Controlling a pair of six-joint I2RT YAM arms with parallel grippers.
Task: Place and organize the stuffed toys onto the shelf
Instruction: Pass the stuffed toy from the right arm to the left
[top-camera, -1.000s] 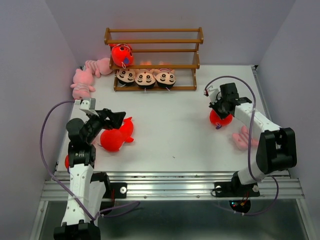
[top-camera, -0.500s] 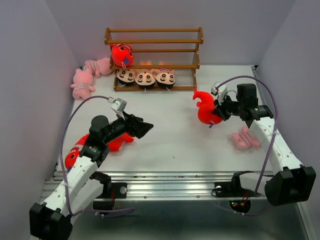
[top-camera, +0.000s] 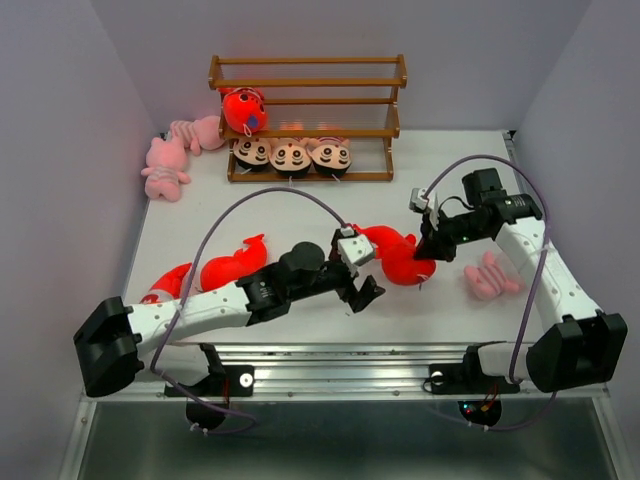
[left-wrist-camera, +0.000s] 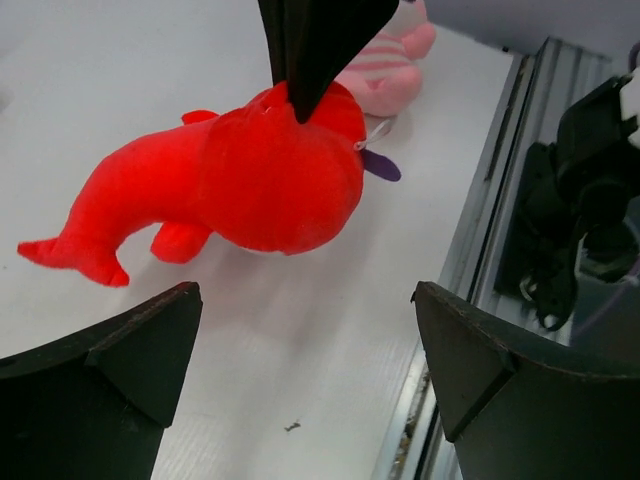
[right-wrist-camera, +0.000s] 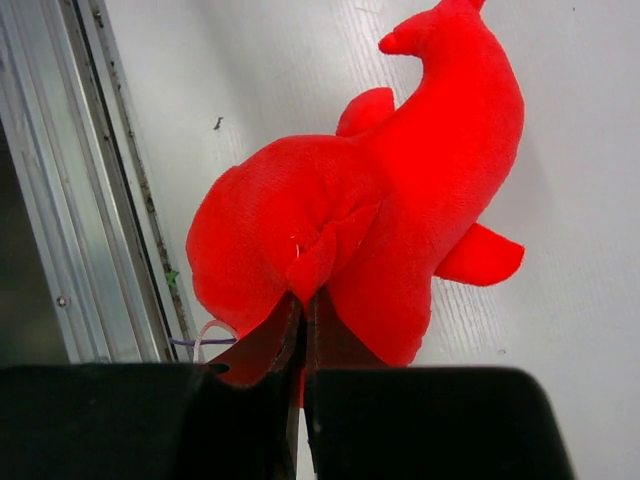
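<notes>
The right gripper (right-wrist-camera: 303, 300) is clenching a small fold of plush on the red fish (top-camera: 398, 260), holding it clear of the table in the lower centre-right of the overhead view. The left gripper (left-wrist-camera: 305, 292) is gaping wide and empty, facing the fish. I'd guess it is lining up to take it, since the shelf (top-camera: 305, 82) is sitting at the upper centre-left, on that arm's side.

I'm looking at the red plush fish (right-wrist-camera: 370, 200): soft cloth, short fuzzy nap, fully matt. The white tabletop (right-wrist-camera: 590, 120) under it is smooth, faintly grained, dull. The black fingers (left-wrist-camera: 110, 380) of the left gripper (left-wrist-camera: 305, 300) read as matt plastic. Grey metal edge rail (right-wrist-camera: 110, 150), brushed. Brown wooden rack (top-camera: 305, 82), slight sheen.
</notes>
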